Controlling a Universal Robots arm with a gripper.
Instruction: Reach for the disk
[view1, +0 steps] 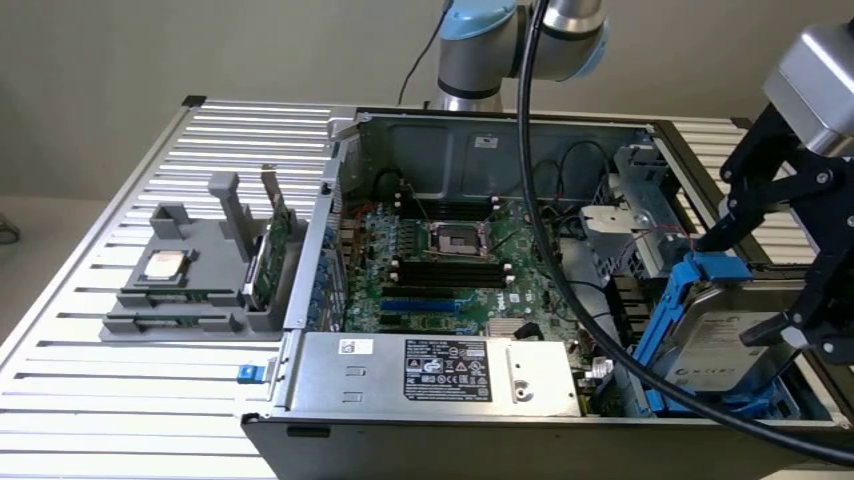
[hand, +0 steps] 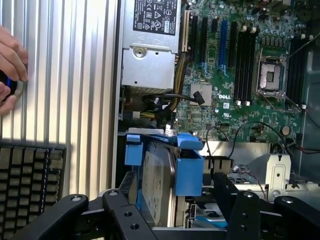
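Note:
The disk is a silver-grey drive with a white label in blue plastic rails. It stands on edge at the near corner of the open computer case, on the exterior view's right. My gripper hangs right over it, its black fingers spread to either side. In the wrist view the disk and its blue rail sit between the two black fingers. A gap shows on each side, so the gripper is open and straddles the disk.
The open case holds a green motherboard and a silver power supply box at its front. A grey holder with a square chip stands on the slatted table. A person's hand and a black keyboard-like grid lie beside the case.

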